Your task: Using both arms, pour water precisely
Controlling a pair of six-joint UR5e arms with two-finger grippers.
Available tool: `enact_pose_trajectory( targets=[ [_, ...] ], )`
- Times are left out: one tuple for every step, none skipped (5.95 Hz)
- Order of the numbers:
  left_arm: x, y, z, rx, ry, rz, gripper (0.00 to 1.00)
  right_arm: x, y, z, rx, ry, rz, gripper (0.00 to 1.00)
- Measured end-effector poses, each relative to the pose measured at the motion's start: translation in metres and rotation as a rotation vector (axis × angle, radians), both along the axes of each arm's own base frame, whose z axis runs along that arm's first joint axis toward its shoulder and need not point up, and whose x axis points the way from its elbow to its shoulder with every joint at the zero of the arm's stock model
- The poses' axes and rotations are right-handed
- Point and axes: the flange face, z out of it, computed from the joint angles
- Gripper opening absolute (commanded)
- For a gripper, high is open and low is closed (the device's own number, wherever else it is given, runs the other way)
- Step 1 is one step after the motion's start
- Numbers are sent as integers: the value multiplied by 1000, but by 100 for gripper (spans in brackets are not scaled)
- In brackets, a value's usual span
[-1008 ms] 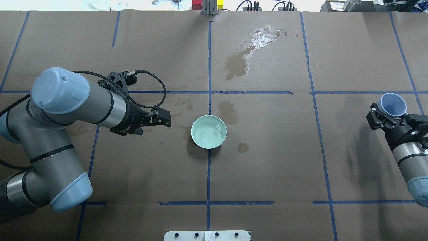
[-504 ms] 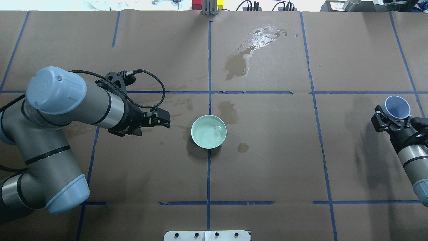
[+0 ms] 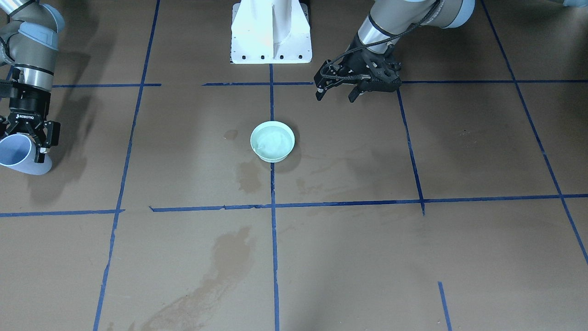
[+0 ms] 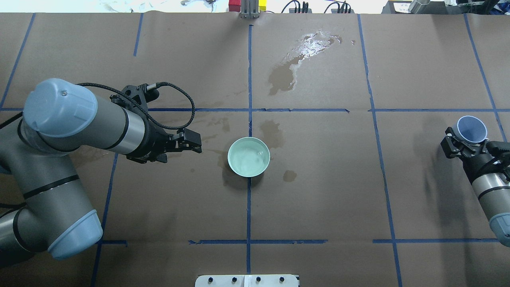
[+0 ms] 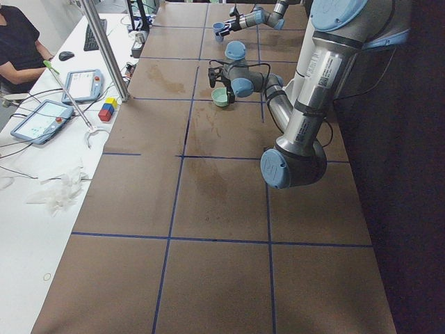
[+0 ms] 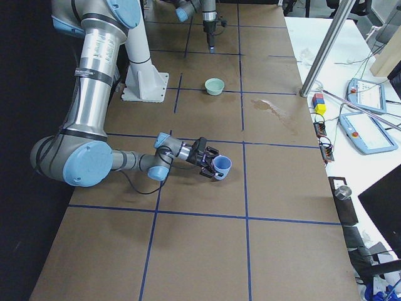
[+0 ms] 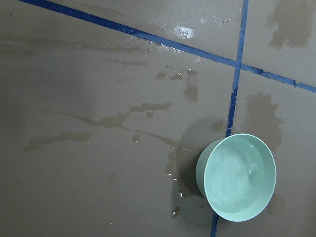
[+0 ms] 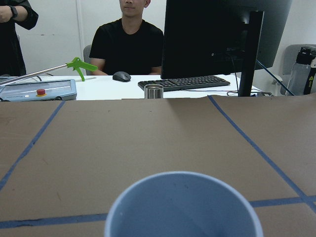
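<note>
Water (image 4: pixel 247 159) fills bowl (image 4: pixel 229 160); left fingers (image 3: pixel 319 89) apart, ROBOTIQ-marked right fingers (image 3: pixel 49 133) clamp blue cup (image 3: pixel 18 156).

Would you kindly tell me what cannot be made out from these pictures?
1. The pale blue plastic cup: its inside bottom is cut off by the right wrist view's lower edge, and it is too small overhead; contents unknown.
2. The water in the mint-green bowl: depth unreadable from above.
3. The left gripper: absent from its own wrist view.
</note>
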Motion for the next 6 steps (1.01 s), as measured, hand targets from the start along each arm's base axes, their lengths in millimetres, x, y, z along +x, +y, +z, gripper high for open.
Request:
enact_pose_trajectory(
  targets=[
    [-1, 1, -1, 0, 0, 0, 100, -3, -1, -1, 1, -5, 0, 14],
    [-2, 1, -2, -3, -5, 0, 100, -4, -1, -2, 1, -9, 0, 30],
    [-2, 1, -3, -6, -9, 0, 100, -4, -1, -1, 1, -8, 0, 44],
    [-2, 2, -3, -8, -11, 0, 100, -4, -1, -1, -2, -8, -4, 68],
    [-3, 2, -3, -8, -12, 0, 100, -5, -1, -1, -6, -11, -10, 100],
    [-3, 2, -3, -8, -12, 0, 100, -6, -1, -1, -8, -13, -13, 100]
  ],
)
